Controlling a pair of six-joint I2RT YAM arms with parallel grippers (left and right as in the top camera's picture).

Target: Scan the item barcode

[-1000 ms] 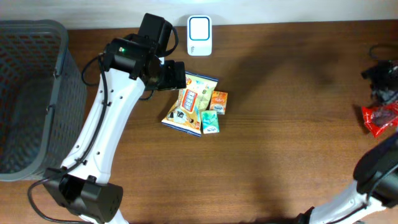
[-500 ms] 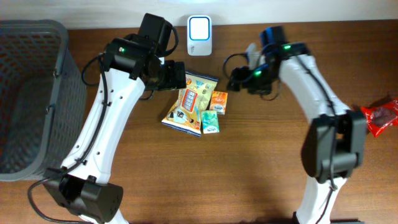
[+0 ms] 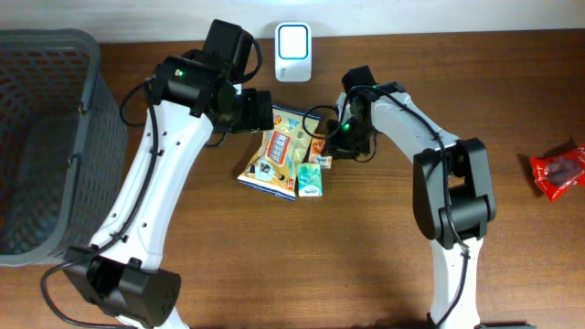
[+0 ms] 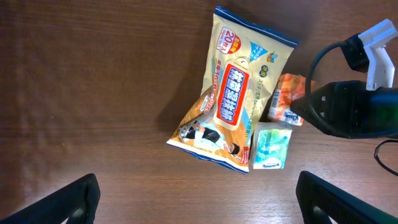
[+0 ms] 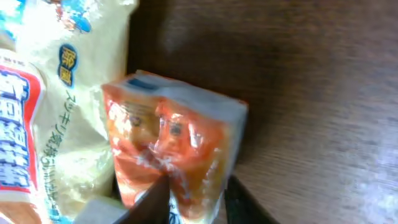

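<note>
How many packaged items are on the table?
4: a large yellow snack bag in the middle, an orange packet and a teal packet beside it, a red packet at the right edge. Others may hide underneath.

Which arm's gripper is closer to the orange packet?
Right. Its gripper straddles the orange packet; the left gripper hovers at the yellow bag's far side.

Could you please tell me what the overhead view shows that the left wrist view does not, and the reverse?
Overhead alone: the grey basket at the left, the white scanner, and a red packet at the far right. Left wrist alone: the left gripper with its fingers spread wide, and the print on the yellow bag up close. Both: the yellow bag, the orange packet and teal packet beside it, and the right gripper at the orange packet.
</note>
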